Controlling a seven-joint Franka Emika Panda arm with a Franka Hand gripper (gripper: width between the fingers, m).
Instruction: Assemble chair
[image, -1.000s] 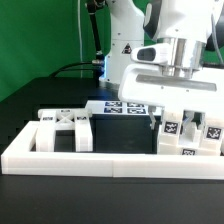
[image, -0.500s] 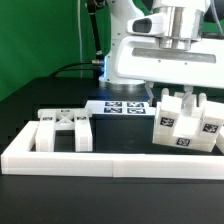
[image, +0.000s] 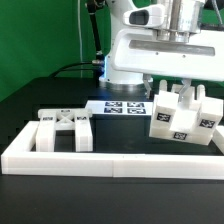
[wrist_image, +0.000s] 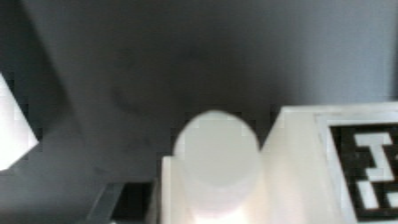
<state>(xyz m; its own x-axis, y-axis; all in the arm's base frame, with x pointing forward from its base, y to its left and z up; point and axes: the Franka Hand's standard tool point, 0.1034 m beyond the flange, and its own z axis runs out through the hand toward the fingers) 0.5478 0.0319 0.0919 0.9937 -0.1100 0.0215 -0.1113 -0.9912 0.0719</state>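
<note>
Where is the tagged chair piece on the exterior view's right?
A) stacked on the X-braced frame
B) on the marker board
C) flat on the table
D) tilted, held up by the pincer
D: the tagged chair piece hangs tilted in the pincer, well apart from the X-braced frame.

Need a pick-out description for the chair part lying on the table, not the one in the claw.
Find the long low white border wall across the front. Just behind it, toward the exterior view's left, lies the X-braced frame. Unlike the tagged chair piece hanging tilted at the exterior view's right, it shows crossed bars and sits untouched.
</note>
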